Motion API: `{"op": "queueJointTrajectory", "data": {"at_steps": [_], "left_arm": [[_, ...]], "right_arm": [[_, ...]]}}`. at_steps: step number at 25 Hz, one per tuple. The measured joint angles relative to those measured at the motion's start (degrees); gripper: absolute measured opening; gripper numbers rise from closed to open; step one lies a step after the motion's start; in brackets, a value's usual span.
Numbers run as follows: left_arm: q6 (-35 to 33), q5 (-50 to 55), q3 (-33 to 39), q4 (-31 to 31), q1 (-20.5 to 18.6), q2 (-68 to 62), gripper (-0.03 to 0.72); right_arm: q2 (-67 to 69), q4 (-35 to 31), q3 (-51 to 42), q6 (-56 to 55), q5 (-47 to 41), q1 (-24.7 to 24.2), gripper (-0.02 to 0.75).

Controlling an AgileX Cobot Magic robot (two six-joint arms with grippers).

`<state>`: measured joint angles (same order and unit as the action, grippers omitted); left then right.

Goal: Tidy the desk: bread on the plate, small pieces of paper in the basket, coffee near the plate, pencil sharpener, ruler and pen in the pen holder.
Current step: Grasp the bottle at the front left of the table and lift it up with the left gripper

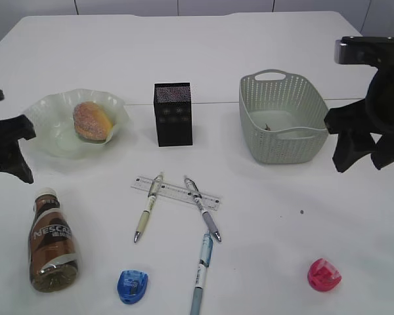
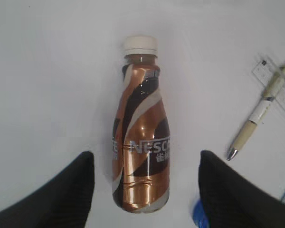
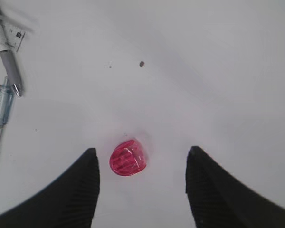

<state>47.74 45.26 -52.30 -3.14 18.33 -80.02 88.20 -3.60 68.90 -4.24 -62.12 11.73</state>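
The bread point(image 1: 91, 121) lies on the clear plate point(image 1: 49, 125) at the back left. The brown coffee bottle point(image 1: 50, 241) point(image 2: 142, 142) lies on its side at the front left, under my open left gripper point(image 1: 12, 152) point(image 2: 145, 183). A ruler point(image 1: 176, 191) lies mid-table with a beige pen point(image 1: 148, 207) and a grey pen point(image 1: 202, 209) across it; a blue pen point(image 1: 201, 272) lies below. A blue sharpener point(image 1: 132, 286) and a red sharpener point(image 1: 324, 274) point(image 3: 128, 158) sit at the front. My open right gripper point(image 1: 366, 147) point(image 3: 142, 183) hovers above the red one. The black pen holder point(image 1: 173, 113) stands mid-back.
The grey-green basket point(image 1: 284, 118) stands at the back right with something small and dark inside it. A small dark speck point(image 1: 301, 212) point(image 3: 141, 63) lies on the white table between the basket and the red sharpener.
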Motion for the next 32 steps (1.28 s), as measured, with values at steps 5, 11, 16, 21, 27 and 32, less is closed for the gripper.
{"op": "queueJointTrajectory", "data": {"at_steps": [5, 11, 16, 21, 27, 32], "left_arm": [[3.7, -0.1, 0.0, 0.4, 0.0, -5.9, 0.544], [4.0, -2.1, 0.0, 1.9, 0.0, -13.4, 0.551], [4.1, -5.3, 0.0, 2.0, 0.0, -15.8, 0.553], [4.1, -7.7, 0.0, 2.0, 0.0, -17.6, 0.562], [3.9, -9.2, 0.0, 1.6, 0.0, -19.9, 0.582], [2.9, -10.1, 0.0, 1.1, 0.0, -21.9, 0.585]], "right_arm": [[0.0, -1.4, -0.1, 0.0, 0.0, 0.0, 0.426], [0.0, -1.4, -0.1, 0.2, 0.0, 0.0, 0.426], [0.0, -1.4, -0.1, 0.4, 0.1, 0.0, 0.426], [0.0, -1.7, -0.1, 0.7, 0.2, 0.0, 0.426], [0.0, -1.6, -0.1, 0.8, 1.3, 0.0, 0.426], [0.0, -1.6, -0.1, 1.3, 1.5, 0.0, 0.426]]}}
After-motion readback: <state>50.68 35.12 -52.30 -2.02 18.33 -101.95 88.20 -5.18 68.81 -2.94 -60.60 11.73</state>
